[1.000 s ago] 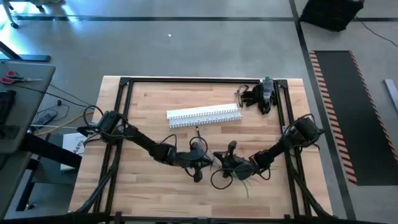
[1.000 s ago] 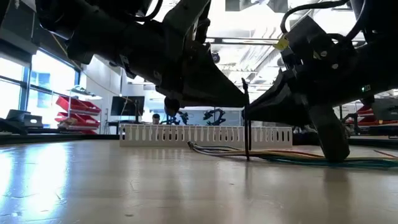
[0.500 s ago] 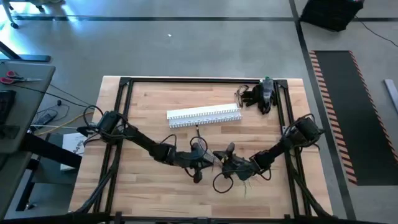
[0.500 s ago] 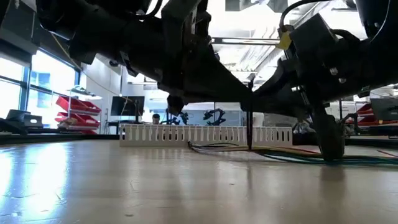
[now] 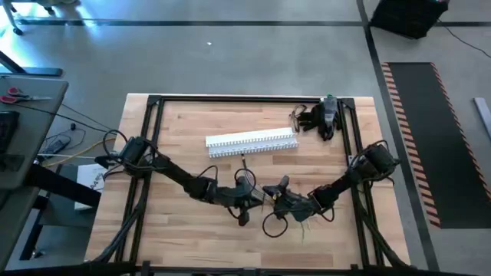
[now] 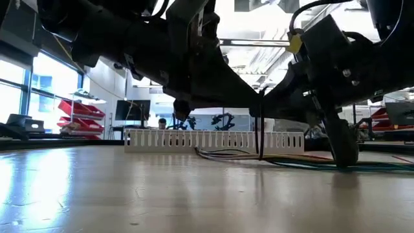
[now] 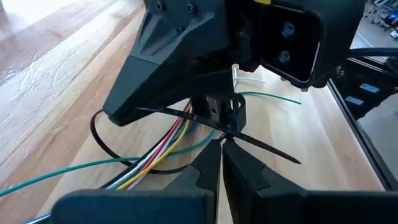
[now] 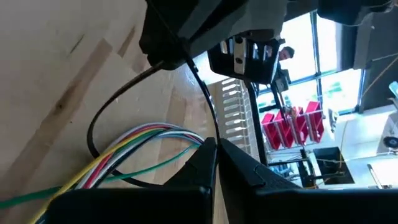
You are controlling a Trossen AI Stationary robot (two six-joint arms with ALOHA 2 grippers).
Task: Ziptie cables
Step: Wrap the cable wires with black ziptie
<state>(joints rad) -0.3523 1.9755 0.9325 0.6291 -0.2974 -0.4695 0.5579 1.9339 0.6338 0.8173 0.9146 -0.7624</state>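
The cables [image 7: 155,155], a loose bunch of thin coloured wires, lie on the wooden table [image 5: 184,230] near its middle front, also in the low view [image 6: 304,160]. A black zip tie [image 8: 99,134] is looped around them, and its strap stands upright in the low view [image 6: 260,133]. My left gripper [image 7: 221,144] and my right gripper [image 8: 214,144] meet tip to tip just above the bunch, both shut on the zip tie. In the high view they are side by side, left gripper [image 5: 257,199] and right gripper [image 5: 275,201]. My left gripper pinches the zip tie's strap [image 7: 233,138] between its two fingertips, which lie across the strap. The free tail [image 7: 286,157] runs on past them, and the loop hangs below around the cables. My right gripper pinches the strap [image 8: 208,132] between its fingertips, just above the cables. The strap runs up from there to the left gripper's tip [image 8: 163,61]. The loop's lower part lies on the table.
A white slotted channel [image 5: 252,142] lies farther back at the table's middle. A black tool [image 5: 322,116] sits at the far right corner. A black frame rail [image 5: 153,123] borders the table. Bare wood [image 5: 184,230] lies toward the near left.
My right gripper has shifted a little toward the left gripper with the strap. The cables stay on the table.
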